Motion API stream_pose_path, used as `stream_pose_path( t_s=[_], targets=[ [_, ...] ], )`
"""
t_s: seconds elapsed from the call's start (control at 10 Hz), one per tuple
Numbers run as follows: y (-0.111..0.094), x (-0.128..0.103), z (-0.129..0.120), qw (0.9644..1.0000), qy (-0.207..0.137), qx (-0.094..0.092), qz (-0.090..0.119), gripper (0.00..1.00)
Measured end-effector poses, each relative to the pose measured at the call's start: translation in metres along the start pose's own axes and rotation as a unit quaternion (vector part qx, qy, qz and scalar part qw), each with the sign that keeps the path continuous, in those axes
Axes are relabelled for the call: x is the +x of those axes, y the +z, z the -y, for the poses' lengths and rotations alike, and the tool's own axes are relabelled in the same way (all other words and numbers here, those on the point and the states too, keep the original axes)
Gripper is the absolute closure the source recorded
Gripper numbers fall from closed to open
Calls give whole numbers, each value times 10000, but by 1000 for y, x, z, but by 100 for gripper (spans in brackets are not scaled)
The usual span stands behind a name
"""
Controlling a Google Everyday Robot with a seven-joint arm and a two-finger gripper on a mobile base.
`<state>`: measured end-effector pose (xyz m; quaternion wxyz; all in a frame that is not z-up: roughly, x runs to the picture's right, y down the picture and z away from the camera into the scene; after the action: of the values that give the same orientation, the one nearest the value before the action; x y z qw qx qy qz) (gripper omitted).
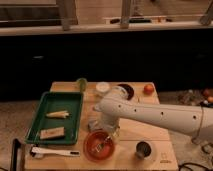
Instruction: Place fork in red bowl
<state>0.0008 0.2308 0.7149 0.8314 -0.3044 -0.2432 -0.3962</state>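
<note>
The red bowl (99,146) sits near the front edge of the wooden table, just right of the green tray. A slim pale fork (103,144) shows inside the bowl's rim, slanting down from the gripper. My gripper (106,133) hangs from the white arm (150,115), which comes in from the right, and is directly over the bowl's far rim. I cannot tell whether the fork is still held or rests in the bowl.
A green tray (75,107) at left holds two pale food items. A white-handled utensil with a dark end (52,151) lies in front of it. A grey metal cup (143,149) stands right of the bowl. A dark bowl (128,90), white cup (102,87), green item (81,83) and orange fruit (148,89) line the back.
</note>
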Motion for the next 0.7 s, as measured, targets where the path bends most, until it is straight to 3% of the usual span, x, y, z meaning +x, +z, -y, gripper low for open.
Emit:
stream_pose_path(
  t_s=[0.7],
  targets=[
    [-2, -1, 1, 10000, -24, 28, -14, 20]
  ],
)
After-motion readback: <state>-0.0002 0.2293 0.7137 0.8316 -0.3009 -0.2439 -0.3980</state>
